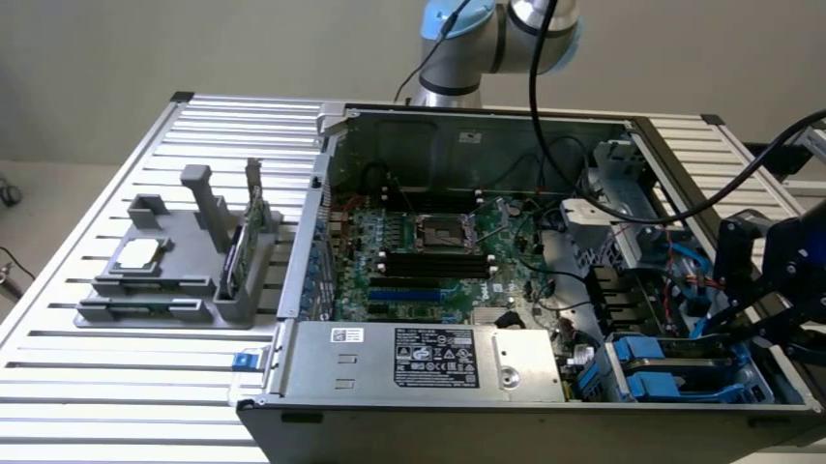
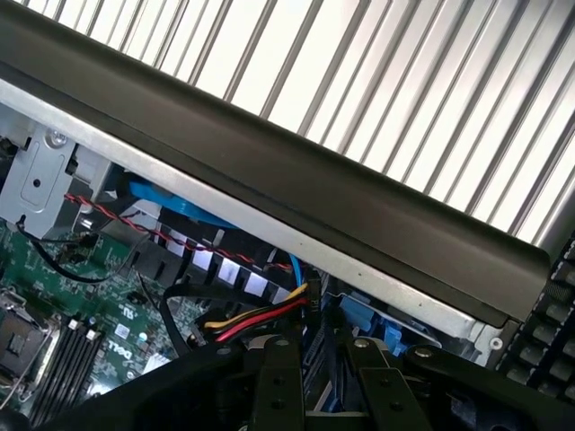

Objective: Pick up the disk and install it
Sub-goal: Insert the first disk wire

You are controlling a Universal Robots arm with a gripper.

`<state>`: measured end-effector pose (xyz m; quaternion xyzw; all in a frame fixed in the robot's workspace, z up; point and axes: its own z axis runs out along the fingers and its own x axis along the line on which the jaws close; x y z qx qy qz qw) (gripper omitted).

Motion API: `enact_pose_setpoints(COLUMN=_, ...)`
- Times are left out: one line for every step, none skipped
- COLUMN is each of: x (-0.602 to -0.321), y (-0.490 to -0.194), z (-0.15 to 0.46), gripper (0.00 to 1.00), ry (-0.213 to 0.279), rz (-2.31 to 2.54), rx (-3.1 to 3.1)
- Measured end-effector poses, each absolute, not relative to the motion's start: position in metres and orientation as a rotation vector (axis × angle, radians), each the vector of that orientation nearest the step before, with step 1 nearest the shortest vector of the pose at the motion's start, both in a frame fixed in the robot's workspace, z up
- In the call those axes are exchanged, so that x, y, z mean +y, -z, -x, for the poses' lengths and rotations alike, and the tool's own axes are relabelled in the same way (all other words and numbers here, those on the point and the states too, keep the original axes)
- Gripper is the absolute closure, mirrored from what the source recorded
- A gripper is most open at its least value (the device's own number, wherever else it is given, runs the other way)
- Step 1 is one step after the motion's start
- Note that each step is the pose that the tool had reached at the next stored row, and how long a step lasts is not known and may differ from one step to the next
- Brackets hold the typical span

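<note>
Gripper (image 1: 738, 314), black and blocky, hangs over the near corner of an open computer case (image 1: 323, 203) on the exterior view's right; whether it is parted or clamped on anything cannot be told, because dark metal and cables crowd around it. In the wrist view the gripper (image 2: 323, 395) is a black shape at the frame edge above red, yellow and black wires (image 2: 260, 316). Just below it in the exterior view sits the disk (image 1: 671, 372), standing on edge in the corner drive bay. Its long axis seems to run along the case's near wall, from the exterior view's left to its right. 2 bright blue plastic side rails mark it, and the face between them reads as dark grey. Its label cannot be made out, and its far end is hidden behind the gripper. Beside it, to the exterior view's left, lies a grey power-supply box (image 1: 427, 358) with a black-and-white sticker. Further back is the green motherboard (image 1: 427, 242). Outside the case, on the slatted table (image 1: 77, 387), a grey fixture (image 1: 168, 280) holds a small silver chip (image 1: 135, 253). At the far edge rises the robot arm (image 1: 478, 39).
</note>
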<state>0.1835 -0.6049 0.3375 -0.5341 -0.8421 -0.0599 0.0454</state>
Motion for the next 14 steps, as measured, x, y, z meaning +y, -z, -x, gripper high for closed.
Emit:
enact_pose_setpoints(x=-0.605, y=-0.3373, z=-0.1836, gripper=0.75, ry=0.183, rz=1.628, rx=-2.573)
enact_pose_setpoints(x=-0.605, y=-0.3372, z=-0.1836, gripper=0.75, ry=0.183, rz=1.626, rx=-2.575)
enact_pose_setpoints(x=-0.6049, y=-0.3371, z=-0.1836, gripper=0.75, ry=0.183, rz=1.623, rx=-2.576)
enact_pose_setpoints(x=-0.6049, y=-0.3368, z=-0.1836, gripper=0.75, ry=0.183, rz=1.62, rx=-2.578)
enact_pose_setpoints(x=-0.6049, y=-0.3366, z=-0.1836, gripper=0.77, ry=0.183, rz=1.618, rx=-2.579)
enact_pose_setpoints(x=-0.6049, y=-0.3366, z=-0.1837, gripper=0.84, ry=0.182, rz=1.615, rx=-2.581)
enact_pose_setpoints(x=-0.6049, y=-0.3365, z=-0.1837, gripper=0.84, ry=0.182, rz=1.613, rx=-2.582)
enact_pose_setpoints(x=-0.6049, y=-0.3365, z=-0.1837, gripper=0.84, ry=0.182, rz=1.61, rx=-2.584)
enact_pose_setpoints(x=-0.6049, y=-0.3365, z=-0.1837, gripper=0.84, ry=0.182, rz=1.609, rx=-2.585)
enact_pose_setpoints(x=-0.6049, y=-0.3365, z=-0.1837, gripper=0.84, ry=0.182, rz=1.607, rx=-2.586)
enact_pose_setpoints(x=-0.6049, y=-0.3364, z=-0.1837, gripper=0.84, ry=0.182, rz=1.606, rx=-2.586)
enact_pose_setpoints(x=-0.6049, y=-0.3364, z=-0.1837, gripper=0.84, ry=0.182, rz=1.605, rx=-2.587)
enact_pose_setpoints(x=-0.6049, y=-0.3364, z=-0.1837, gripper=0.84, ry=0.182, rz=1.604, rx=-2.587)
enact_pose_setpoints(x=-0.6049, y=-0.3364, z=-0.1837, gripper=0.84, ry=0.182, rz=1.604, rx=-2.587)
